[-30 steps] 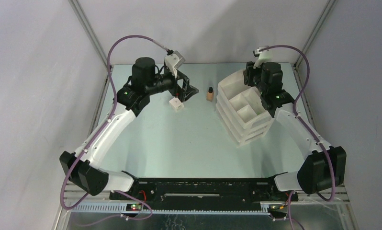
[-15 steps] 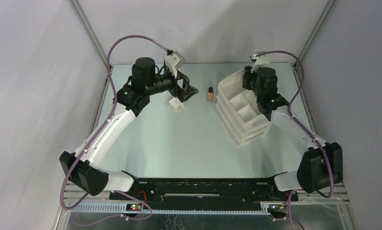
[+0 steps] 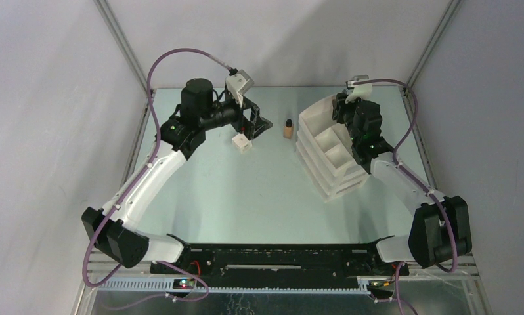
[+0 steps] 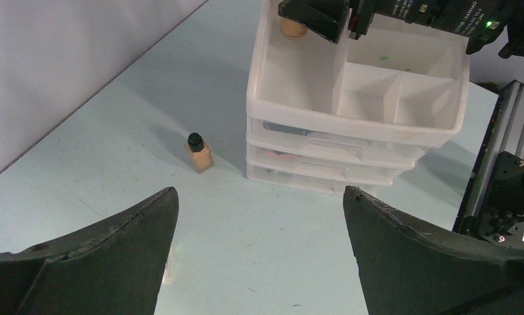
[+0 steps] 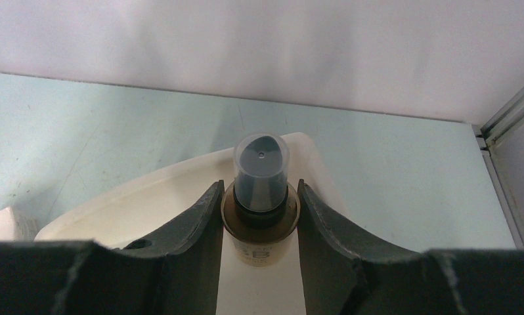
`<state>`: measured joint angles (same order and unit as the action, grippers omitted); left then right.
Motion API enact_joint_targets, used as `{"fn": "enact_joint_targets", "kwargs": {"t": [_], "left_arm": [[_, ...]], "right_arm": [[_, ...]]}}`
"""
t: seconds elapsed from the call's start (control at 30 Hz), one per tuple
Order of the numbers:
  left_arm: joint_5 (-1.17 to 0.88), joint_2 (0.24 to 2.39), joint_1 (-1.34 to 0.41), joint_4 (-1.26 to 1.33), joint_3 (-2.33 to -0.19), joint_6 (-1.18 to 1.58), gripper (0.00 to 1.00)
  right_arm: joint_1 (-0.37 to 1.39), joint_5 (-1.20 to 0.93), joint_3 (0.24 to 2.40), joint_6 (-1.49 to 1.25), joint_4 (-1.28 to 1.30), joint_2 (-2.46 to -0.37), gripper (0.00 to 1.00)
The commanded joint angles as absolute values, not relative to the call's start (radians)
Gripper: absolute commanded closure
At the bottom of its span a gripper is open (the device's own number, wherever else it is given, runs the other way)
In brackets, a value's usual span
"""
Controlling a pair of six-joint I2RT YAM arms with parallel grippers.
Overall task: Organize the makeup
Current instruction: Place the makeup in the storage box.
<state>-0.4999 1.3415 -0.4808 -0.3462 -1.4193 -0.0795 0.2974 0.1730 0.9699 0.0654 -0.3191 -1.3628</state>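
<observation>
Top view: one beige bottle [image 3: 287, 128] stands upright on the table [image 3: 246, 190]. One small white box [image 3: 241, 142] lies near it, and one white organizer [image 3: 330, 164] is to the right. The left gripper [image 3: 259, 121] is just beyond the box. The right gripper [image 3: 343, 111] is over the organizer's far compartment; its jaws are unreadable here.

Left wrist view: the left gripper is spread wide, holding nothing. The organizer shows three drawers under a divided tray. A second beige bottle [image 4: 291, 27], not seen from the top, sits at the tray's far corner under the right gripper.

Right wrist view: both fingers [image 5: 197, 226] press the second beige bottle's sides. It is upright, with a clear cap over a black pump. Can't tell whether its base touches the tray.
</observation>
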Motion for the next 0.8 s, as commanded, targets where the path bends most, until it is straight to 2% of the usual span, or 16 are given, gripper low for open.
{"fn": "enact_joint_targets", "kwargs": {"t": [0.0,0.13,0.33,0.77], "left_arm": [[-0.496,1.309,-0.474,-0.321,-1.389,-0.099,0.00],[-0.494,1.307,-0.474,-0.320,-1.390,-0.100,0.00],[-0.491,1.304,-0.474,-0.321,-1.390,-0.100,0.00],[-0.473,1.289,-0.474,-0.321,-1.381,-0.111,0.00]], "right_arm": [[0.304,0.174,0.963,0.080,-0.399,-1.344,0.89],[0.304,0.171,0.964,0.101,-0.386,-1.347,0.82],[0.305,0.169,0.965,0.110,-0.372,-1.333,0.65],[0.304,0.167,0.965,0.106,-0.356,-1.309,0.45]]}}
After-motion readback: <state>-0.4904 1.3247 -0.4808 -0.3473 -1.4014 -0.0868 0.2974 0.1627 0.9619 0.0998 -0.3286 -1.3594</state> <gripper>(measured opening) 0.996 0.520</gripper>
